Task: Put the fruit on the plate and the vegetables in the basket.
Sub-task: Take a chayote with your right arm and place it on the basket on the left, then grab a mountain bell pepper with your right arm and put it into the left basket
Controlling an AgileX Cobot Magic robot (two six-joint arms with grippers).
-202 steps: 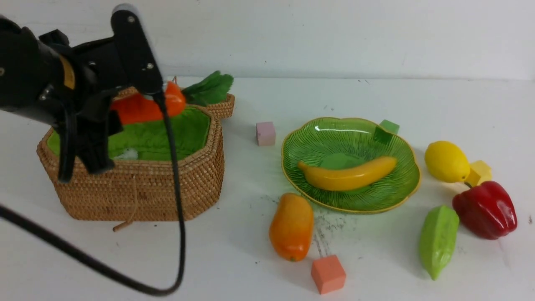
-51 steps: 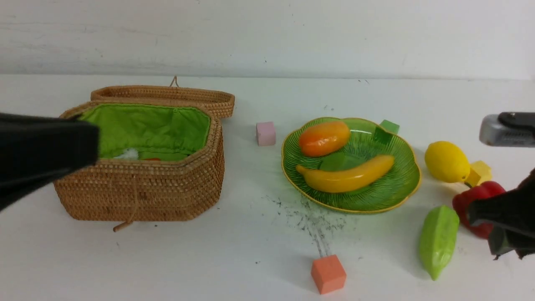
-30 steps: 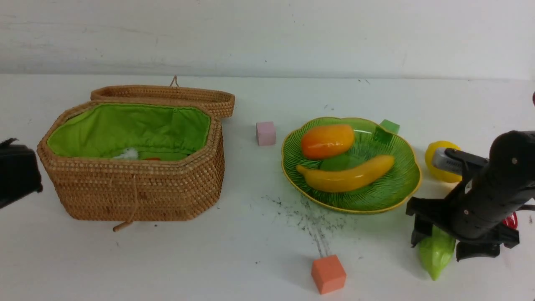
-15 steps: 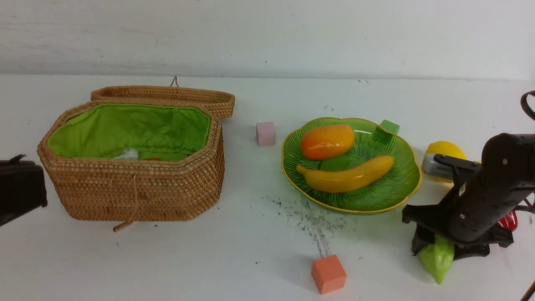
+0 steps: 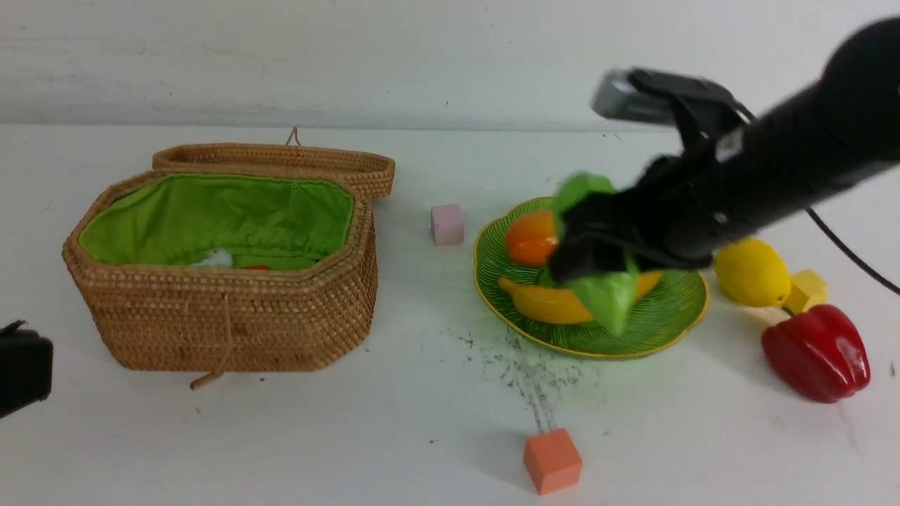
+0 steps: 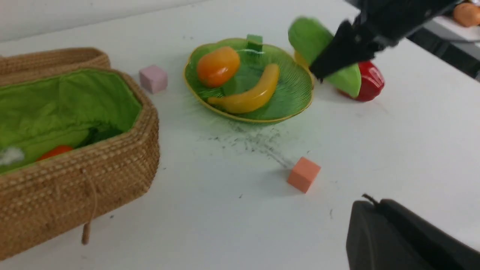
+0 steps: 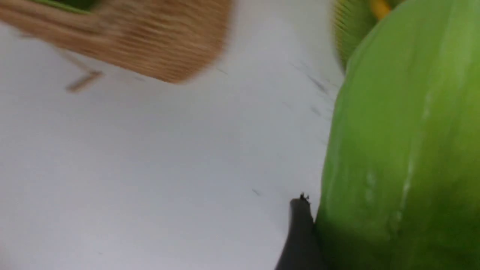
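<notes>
My right gripper [image 5: 598, 260] is shut on the pale green ridged pod [image 5: 610, 299] and holds it in the air over the green plate [image 5: 668, 320]. The pod fills the right side of the right wrist view [image 7: 405, 150], pressed against one dark finger [image 7: 300, 232]. A mango [image 5: 529, 239] and a banana [image 5: 538, 302] lie on the plate. To its right, the lemon [image 5: 751, 271] and the red bell pepper [image 5: 815, 351] rest on the table. The woven basket [image 5: 232, 316] stands open at the left with the carrot [image 6: 56, 151] inside. My left gripper [image 6: 369, 204] is shut and empty, low at the left edge.
The basket's lid [image 5: 281, 158] lies behind it. A pink cube [image 5: 447, 223] sits between basket and plate. An orange cube [image 5: 552, 460] lies near the front, a yellow cube [image 5: 808, 287] beside the lemon, and a green cube [image 6: 254, 39] behind the plate.
My right gripper has closed on the green pod, lifted it off the table at the right and carried it left over the plate. The left gripper has moved away from the basket.
</notes>
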